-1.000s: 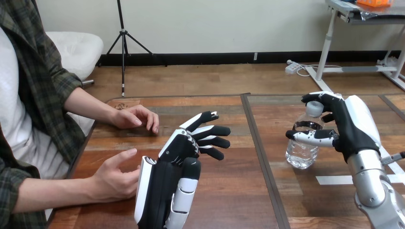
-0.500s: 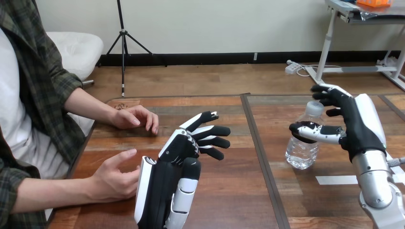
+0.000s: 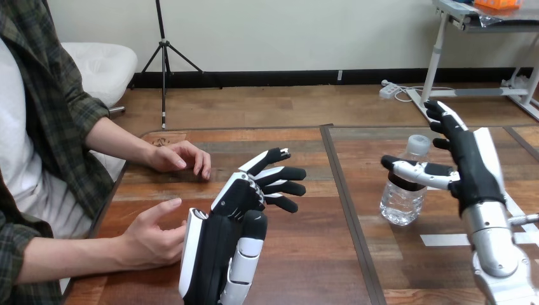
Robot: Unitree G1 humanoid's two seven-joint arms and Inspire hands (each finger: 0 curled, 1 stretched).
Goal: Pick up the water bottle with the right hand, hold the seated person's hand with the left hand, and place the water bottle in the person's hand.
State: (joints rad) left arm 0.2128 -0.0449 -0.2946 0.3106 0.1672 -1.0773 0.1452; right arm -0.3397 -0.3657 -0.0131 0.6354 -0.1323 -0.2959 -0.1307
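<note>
Just beside the water bottle (image 3: 403, 197), the right hand (image 3: 473, 166) has its fingers (image 3: 446, 119) splayed wide, gripping nothing.

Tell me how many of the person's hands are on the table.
2. The person's farther hand lies palm down at the brown wooden table's far left; the nearer hand is at its left edge, beside the robot's black-and-white left hand.
</note>
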